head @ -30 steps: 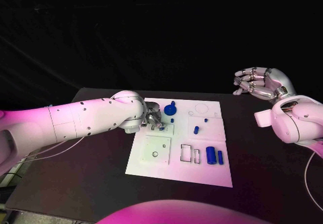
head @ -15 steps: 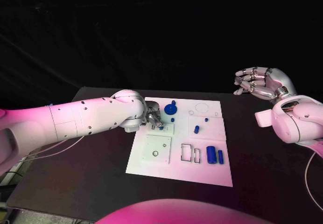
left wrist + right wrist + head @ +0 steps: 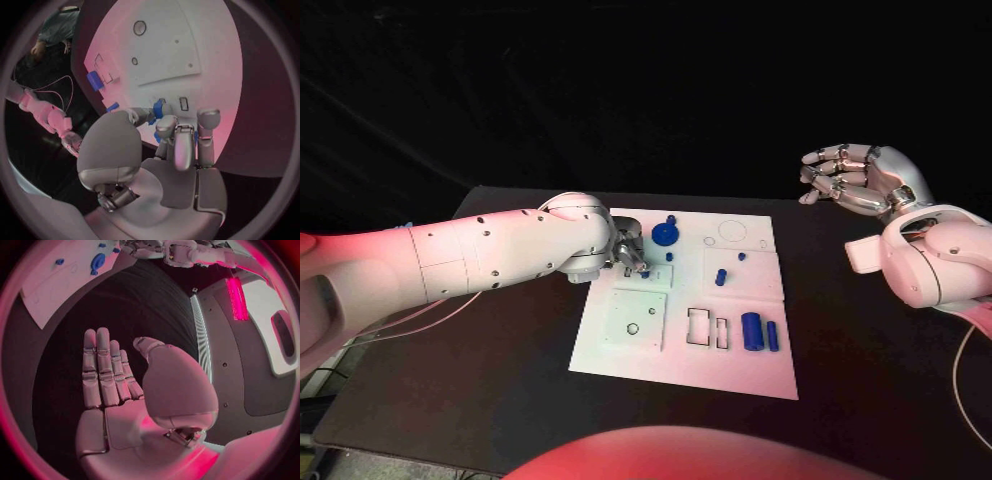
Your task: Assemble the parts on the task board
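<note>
No visible change; hands, parts unmoved.

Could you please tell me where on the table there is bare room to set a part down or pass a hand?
Bare black table lies right of the task board, under the raised right hand, and also along the board's near edge. The board's far left corner is crowded: the left hand works there beside the round blue part.

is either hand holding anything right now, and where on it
The left hand pinches a small blue part between its fingertips; the exact spot cannot be told. The right hand holds nothing.
</note>
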`<state>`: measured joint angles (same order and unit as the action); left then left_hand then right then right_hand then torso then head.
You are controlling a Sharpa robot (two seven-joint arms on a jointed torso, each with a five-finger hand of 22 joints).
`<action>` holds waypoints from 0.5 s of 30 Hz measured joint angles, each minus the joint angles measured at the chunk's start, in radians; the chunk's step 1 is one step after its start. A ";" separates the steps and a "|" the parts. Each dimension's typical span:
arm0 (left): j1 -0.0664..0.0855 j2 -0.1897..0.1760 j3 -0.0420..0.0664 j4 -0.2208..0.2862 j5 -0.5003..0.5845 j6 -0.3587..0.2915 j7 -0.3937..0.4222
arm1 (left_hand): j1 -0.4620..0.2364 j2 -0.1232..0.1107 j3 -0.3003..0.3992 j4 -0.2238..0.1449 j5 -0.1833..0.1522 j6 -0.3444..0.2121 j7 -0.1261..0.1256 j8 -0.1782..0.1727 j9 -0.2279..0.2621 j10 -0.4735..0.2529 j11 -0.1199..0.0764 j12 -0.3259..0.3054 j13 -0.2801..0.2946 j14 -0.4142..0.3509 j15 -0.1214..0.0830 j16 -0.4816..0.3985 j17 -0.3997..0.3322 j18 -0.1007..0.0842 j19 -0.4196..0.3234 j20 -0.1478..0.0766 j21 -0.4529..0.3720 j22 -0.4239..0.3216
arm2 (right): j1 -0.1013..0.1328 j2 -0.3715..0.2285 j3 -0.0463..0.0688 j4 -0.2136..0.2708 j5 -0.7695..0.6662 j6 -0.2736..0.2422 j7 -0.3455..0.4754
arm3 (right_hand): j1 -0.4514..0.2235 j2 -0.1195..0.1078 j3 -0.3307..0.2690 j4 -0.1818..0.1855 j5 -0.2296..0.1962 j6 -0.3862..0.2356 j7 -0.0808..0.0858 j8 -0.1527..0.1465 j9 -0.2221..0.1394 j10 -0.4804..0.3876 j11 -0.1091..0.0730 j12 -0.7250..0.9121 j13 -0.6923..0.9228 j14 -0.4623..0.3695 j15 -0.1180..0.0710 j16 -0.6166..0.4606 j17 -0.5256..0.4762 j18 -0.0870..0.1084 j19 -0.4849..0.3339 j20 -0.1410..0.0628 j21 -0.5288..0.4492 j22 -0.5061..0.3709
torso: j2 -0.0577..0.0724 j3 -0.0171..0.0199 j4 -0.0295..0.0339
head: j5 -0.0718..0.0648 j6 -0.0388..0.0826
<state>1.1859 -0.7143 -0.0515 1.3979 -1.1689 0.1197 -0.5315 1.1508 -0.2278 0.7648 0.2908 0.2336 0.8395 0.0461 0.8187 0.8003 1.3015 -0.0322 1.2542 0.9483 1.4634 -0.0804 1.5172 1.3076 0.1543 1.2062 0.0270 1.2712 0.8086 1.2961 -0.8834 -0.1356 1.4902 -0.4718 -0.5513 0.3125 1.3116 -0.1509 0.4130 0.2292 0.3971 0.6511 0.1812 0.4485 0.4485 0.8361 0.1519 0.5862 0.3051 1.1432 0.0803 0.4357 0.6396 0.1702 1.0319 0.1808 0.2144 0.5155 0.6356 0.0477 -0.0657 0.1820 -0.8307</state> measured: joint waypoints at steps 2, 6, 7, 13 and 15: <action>0.000 0.000 0.000 0.000 -0.001 0.002 0.000 | -0.001 -0.001 0.000 0.000 0.000 0.000 0.000 0.000 0.000 0.000 0.000 0.000 0.000 0.000 0.000 0.000 0.000 0.000 0.000 0.000 0.000 0.000 | 0.000 0.000 0.000 0.000 -0.002 0.000 0.000 | 0.000 0.000 0.000 0.000 0.000 0.000 0.000 0.000 0.000 0.000 0.000 0.000 0.000 0.000 0.000 0.000 0.000 0.000 0.000 0.000 0.000 0.000 | 0.000 0.0000 0.0001 | 0.000 0.000; 0.000 0.000 0.000 0.000 -0.005 0.006 -0.001 | -0.001 -0.001 0.000 0.000 0.007 0.007 -0.003 0.004 0.001 0.007 0.000 0.004 0.007 0.000 0.000 0.000 0.000 0.000 0.003 -0.003 0.000 0.000 | 0.000 0.000 0.000 0.000 -0.003 0.000 0.001 | 0.000 0.000 0.000 0.000 0.000 0.000 0.000 0.000 0.000 0.000 0.000 0.000 0.000 0.000 0.000 0.000 0.000 0.000 0.000 0.000 0.000 0.000 | 0.000 0.0003 0.0001 | 0.000 0.000; 0.000 0.000 0.000 0.000 -0.007 0.007 -0.001 | -0.002 -0.002 0.000 0.000 0.007 0.007 -0.003 0.004 0.001 0.007 0.000 0.004 0.007 0.000 0.000 0.000 0.000 0.000 0.004 -0.004 0.000 0.000 | -0.001 0.000 0.000 0.000 -0.004 0.000 0.001 | 0.000 0.000 0.000 0.000 0.000 0.000 0.000 0.000 0.000 0.000 0.000 0.000 0.000 0.000 0.000 0.000 0.000 0.000 0.000 0.000 0.000 0.000 | 0.000 0.0007 0.0001 | 0.001 0.000; 0.000 0.000 0.000 0.000 -0.015 0.013 -0.001 | -0.004 -0.004 0.000 0.000 0.010 0.008 -0.002 0.004 0.002 0.007 0.000 0.004 0.008 0.004 -0.004 0.000 0.000 0.000 0.004 -0.004 0.004 0.003 | -0.001 -0.001 0.000 0.000 -0.005 0.000 0.001 | 0.000 0.000 0.003 0.003 0.000 0.000 0.000 0.000 -0.001 0.000 0.000 0.000 -0.002 0.000 0.000 0.000 0.001 0.000 0.004 0.004 0.000 -0.002 | 0.000 0.0012 0.0000 | 0.001 -0.002; -0.001 0.000 0.000 0.000 -0.018 0.014 -0.001 | -0.005 -0.005 0.000 0.000 0.010 0.008 -0.002 0.004 0.002 0.007 0.000 0.004 0.008 0.004 -0.004 0.000 0.000 0.000 0.004 -0.004 0.004 0.003 | -0.001 -0.001 0.000 0.000 -0.006 0.000 0.001 | -0.001 0.001 0.003 0.003 0.004 0.000 0.000 0.000 -0.001 0.000 0.000 0.000 -0.003 0.000 0.000 0.000 0.001 0.000 0.004 0.004 0.000 -0.002 | 0.000 0.0014 0.0000 | 0.001 -0.003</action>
<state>1.1854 -0.7144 -0.0515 1.3980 -1.1867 0.1340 -0.5327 1.1456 -0.2331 0.7649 0.2908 0.2441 0.8477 0.0446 0.8229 0.8025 1.3085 -0.0321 1.2585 0.9564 1.4670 -0.0840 1.5172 1.3075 0.1543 1.2098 0.0233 1.2751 0.8112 1.2954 -0.8841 -0.1356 1.4900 -0.4776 -0.5517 0.3138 1.3103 -0.1498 0.4157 0.2319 0.4009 0.6510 0.1812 0.4485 0.4476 0.8361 0.1519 0.5862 0.3023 1.1436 0.0807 0.4357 0.6408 0.1703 1.0357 0.1845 0.2145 0.5135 0.6361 0.0492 -0.0657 0.1834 -0.8334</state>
